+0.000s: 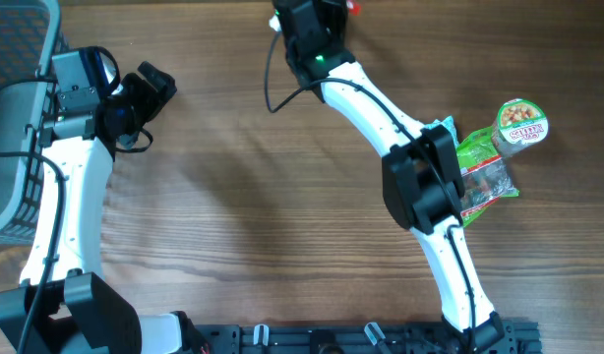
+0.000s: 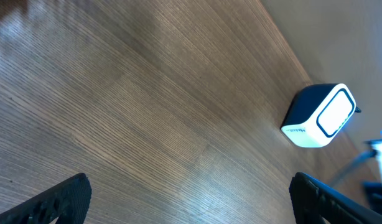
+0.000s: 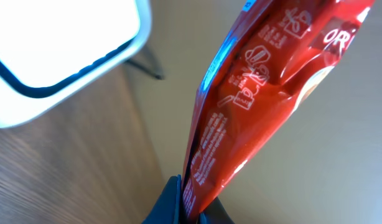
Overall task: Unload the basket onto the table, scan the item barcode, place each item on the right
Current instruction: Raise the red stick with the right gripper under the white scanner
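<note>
The item is a shiny red packet (image 3: 259,93) with white print, pinched at its lower edge by my right gripper (image 3: 191,206), which is shut on it. The packet stands upright right beside the white scanner (image 3: 54,50) with its dark-framed window. From overhead, my right gripper (image 1: 322,10) is at the table's far edge and only a red corner of the packet (image 1: 353,7) shows. The left wrist view shows the scanner (image 2: 318,116) as a white and dark blue box. My left gripper (image 2: 190,190) hangs open over bare wood, holding nothing; overhead it (image 1: 150,90) is at the far left.
A grey wire basket (image 1: 12,147) stands at the left edge. On the right lie a green snack bag (image 1: 482,175) and a green-lidded cup (image 1: 521,126), partly under my right arm's elbow. A black cable (image 1: 271,84) runs by the far edge.
</note>
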